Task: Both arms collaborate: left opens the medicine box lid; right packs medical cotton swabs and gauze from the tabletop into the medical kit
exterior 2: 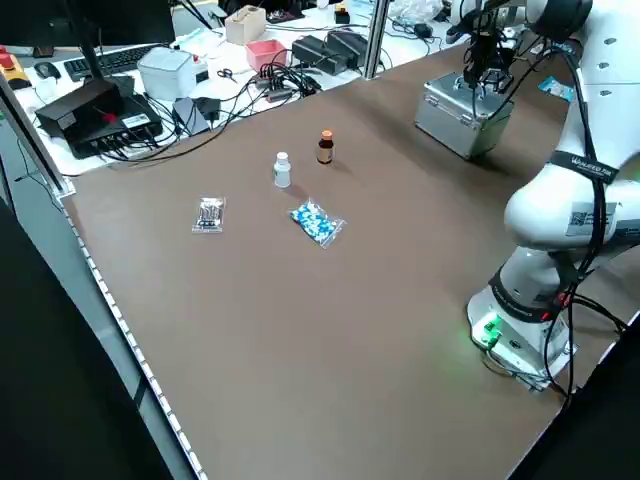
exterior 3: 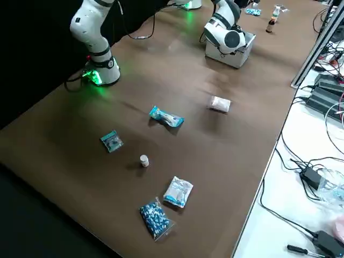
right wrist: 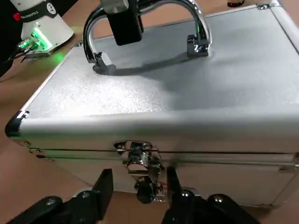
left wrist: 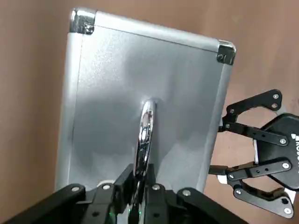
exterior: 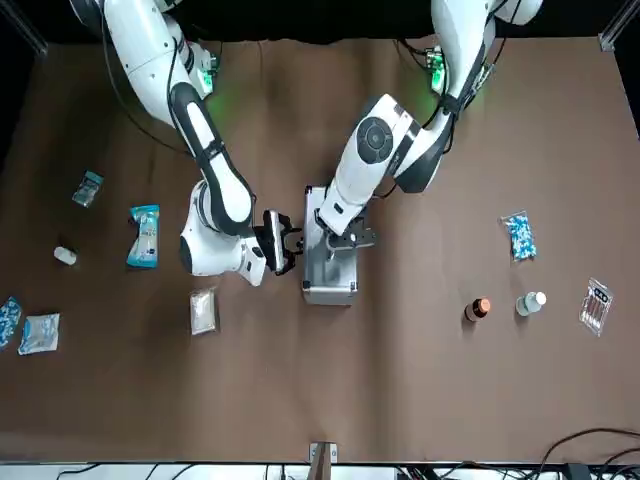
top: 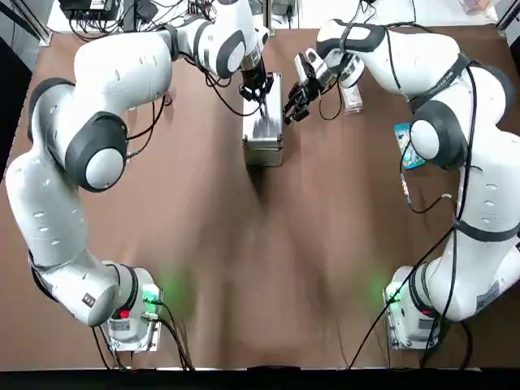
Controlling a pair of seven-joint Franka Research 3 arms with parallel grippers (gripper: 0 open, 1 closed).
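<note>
The medical kit [top: 264,123] stands at the far middle of the table with the medicine box lid [left wrist: 140,93] lying flat on it. My left gripper [left wrist: 140,179] is above the lid, shut on its chrome handle [right wrist: 145,18]. My right gripper [right wrist: 138,186] sits low beside the case's right wall, open, one finger on each side of a latch [right wrist: 140,165]. The medical cotton swabs [exterior: 144,236] lie on the table to my right of the case. The gauze [exterior: 203,310] lies farther back, behind my right gripper [exterior: 288,242].
Past the swabs on my right lie a small teal packet [exterior: 88,187], a small white bottle [exterior: 65,255] and two blue-and-white packets [exterior: 28,328]. On my left stand a brown bottle [exterior: 478,310] and a white bottle [exterior: 530,302], with a blue-speckled packet [exterior: 518,237] and a clear packet [exterior: 596,303].
</note>
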